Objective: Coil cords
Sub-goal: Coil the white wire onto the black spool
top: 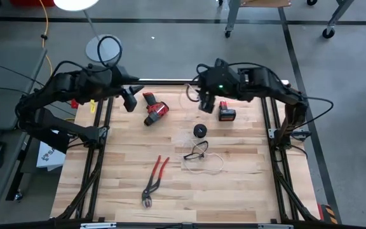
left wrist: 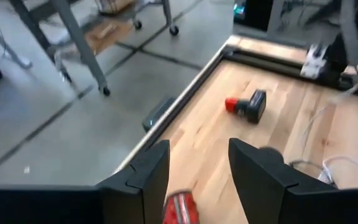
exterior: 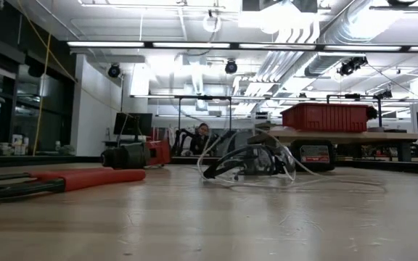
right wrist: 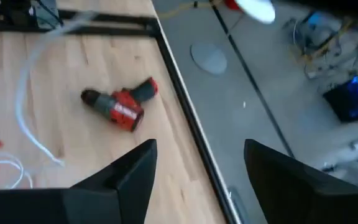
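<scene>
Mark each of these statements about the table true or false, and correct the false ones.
1. The thin white cord lies loose on the wooden table, held by neither arm. True.
2. The red-handled pliers lie on top of the small black round spool. False: the pliers lie apart from it, nearer the table's front edge.
3. The left gripper hangs near the red and black power drill with jaws open and empty. True.
4. The right gripper is clamped on the red and black battery pack. False: its jaws are open, and the pack lies free on the table beside it.
5. The spool lies between the cord and the far edge. True.
</scene>
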Controlling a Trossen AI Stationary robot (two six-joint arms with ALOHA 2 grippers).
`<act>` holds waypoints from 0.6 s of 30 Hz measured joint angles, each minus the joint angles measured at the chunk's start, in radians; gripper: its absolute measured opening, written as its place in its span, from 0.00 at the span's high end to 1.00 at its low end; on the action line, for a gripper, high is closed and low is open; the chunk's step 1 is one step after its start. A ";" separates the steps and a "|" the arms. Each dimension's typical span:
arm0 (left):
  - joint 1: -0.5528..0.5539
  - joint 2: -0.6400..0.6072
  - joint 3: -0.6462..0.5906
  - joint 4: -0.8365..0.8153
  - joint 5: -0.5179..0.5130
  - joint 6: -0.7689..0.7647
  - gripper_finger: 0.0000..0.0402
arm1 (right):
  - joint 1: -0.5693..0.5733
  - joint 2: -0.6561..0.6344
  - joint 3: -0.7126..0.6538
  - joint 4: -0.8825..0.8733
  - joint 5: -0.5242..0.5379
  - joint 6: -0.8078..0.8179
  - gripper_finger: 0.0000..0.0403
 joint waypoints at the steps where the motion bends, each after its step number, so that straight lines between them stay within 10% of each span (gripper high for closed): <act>1: 0.000 0.000 0.000 -0.018 0.000 -0.020 0.60 | -0.004 -0.008 0.000 -0.041 -0.010 0.021 0.42; 9: 0.000 0.012 -0.061 -0.034 0.063 -0.057 0.60 | -0.112 -0.029 -0.110 -0.243 -0.697 0.453 0.41; 18: -0.002 0.028 -0.130 -0.038 0.110 -0.084 0.60 | -0.041 -0.033 -0.362 -0.262 -0.658 0.608 0.41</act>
